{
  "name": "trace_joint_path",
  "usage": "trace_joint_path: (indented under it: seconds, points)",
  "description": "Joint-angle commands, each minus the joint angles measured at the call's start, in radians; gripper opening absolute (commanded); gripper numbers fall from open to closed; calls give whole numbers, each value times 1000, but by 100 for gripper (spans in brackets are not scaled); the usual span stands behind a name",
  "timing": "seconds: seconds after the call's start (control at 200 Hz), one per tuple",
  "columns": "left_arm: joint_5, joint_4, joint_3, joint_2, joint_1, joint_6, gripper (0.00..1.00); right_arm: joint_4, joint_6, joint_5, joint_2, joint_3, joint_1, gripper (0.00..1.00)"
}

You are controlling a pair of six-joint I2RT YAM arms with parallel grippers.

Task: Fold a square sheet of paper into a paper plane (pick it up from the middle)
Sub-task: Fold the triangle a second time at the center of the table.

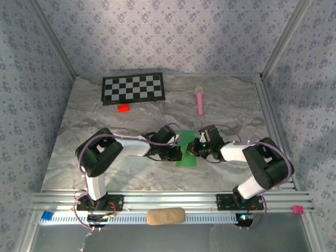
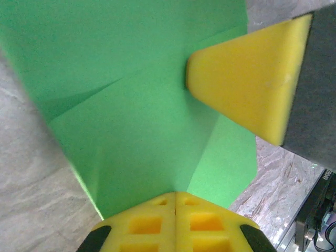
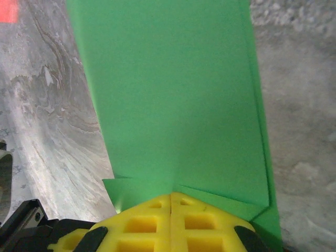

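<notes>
The square sheet of paper (image 1: pixel 185 152) is bright green and folded into a narrow strip, lying at the table's middle between both arms. My left gripper (image 1: pixel 179 152) is shut at its left side. In the left wrist view its fingertips (image 2: pixel 175 195) meet against the creased green paper (image 2: pixel 131 115), and the right gripper's yellow finger (image 2: pixel 247 84) presses its tip onto a diagonal crease. My right gripper (image 1: pixel 195 147) is shut too, its tip (image 3: pixel 171 195) resting where folded layers of the paper (image 3: pixel 173 94) meet. Paper is most likely pinched between the left pair of jaws.
A black-and-white checkerboard (image 1: pixel 133 88) lies at the back left with a small red block (image 1: pixel 124 108) before it. A pink microphone-shaped toy (image 1: pixel 200 100) lies behind the paper. A tan pad (image 1: pixel 165 216) sits on the front rail.
</notes>
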Motion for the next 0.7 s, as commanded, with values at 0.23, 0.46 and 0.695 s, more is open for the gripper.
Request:
trace_joint_path:
  seconds: [0.23, 0.46, 0.695]
  points:
    - [-59, -85, -47, 3, -10, 8, 0, -97, -77, -9, -60, 16, 46, 0]
    - [-85, -96, -56, -7, -8, 8, 0, -65, -56, 14, 25, -11, 46, 0]
    - [-86, -98, -66, 4, -8, 24, 0, -56, -50, 22, 29, -36, -52, 0]
